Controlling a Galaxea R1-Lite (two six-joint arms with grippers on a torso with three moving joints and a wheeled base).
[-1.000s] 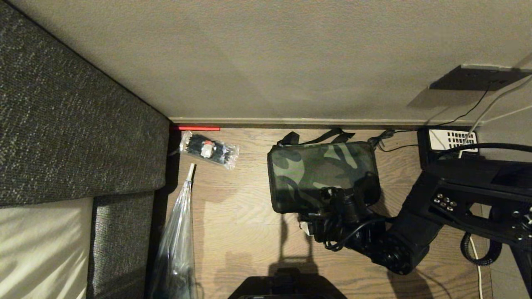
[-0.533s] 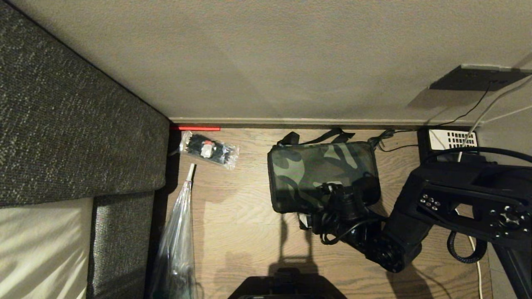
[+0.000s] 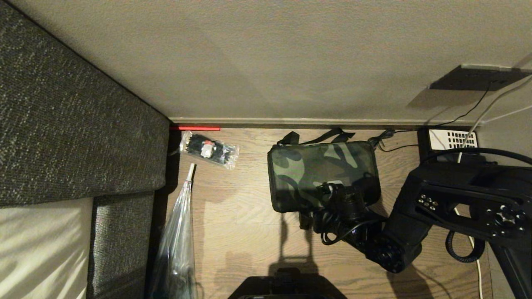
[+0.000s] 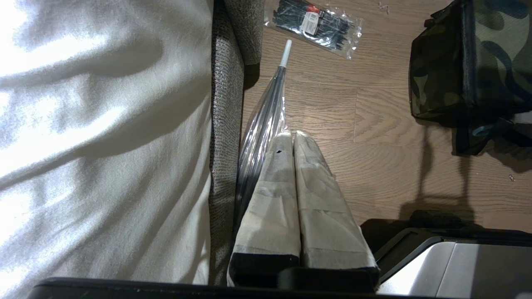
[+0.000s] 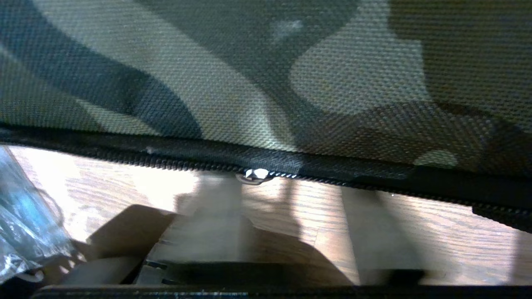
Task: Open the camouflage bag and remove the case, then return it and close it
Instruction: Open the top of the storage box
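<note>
The camouflage bag [image 3: 322, 174] sat closed on the wooden floor [image 3: 245, 224] close to the skirting of the back wall [image 3: 270, 62], its black straps [image 3: 318, 136] trailing behind it toward the wall. Its lid was down, so nothing of its inside showed. In the right wrist view its black zipper line [image 5: 291, 164] ran across the edge of the fabric, with a small shiny metal piece [image 5: 257, 173] on it.

The right end effector [image 3: 332, 192] was down at the near right edge of the bag, over the lid's rim. Its pale fingers [image 5: 216, 216] appeared blurred in the right wrist view, reaching toward the zipper with a gap between them; whether they had hold of anything could not be told.

The left end effector [image 4: 293, 139] hung apart from the bag beside the sofa [image 4: 226, 124], its two taped fingers pressed together and holding nothing.

A clear packet of black cable ties [image 3: 209, 150] lay on the floor to the left of the bag, near the sofa's corner, and a long clear plastic sleeve [image 3: 178, 241] lay along the sofa's edge. To the right of the bag, a black device with a white panel [image 3: 451, 139] stood against the wall, cables [image 3: 478, 108] running up from it.
</note>
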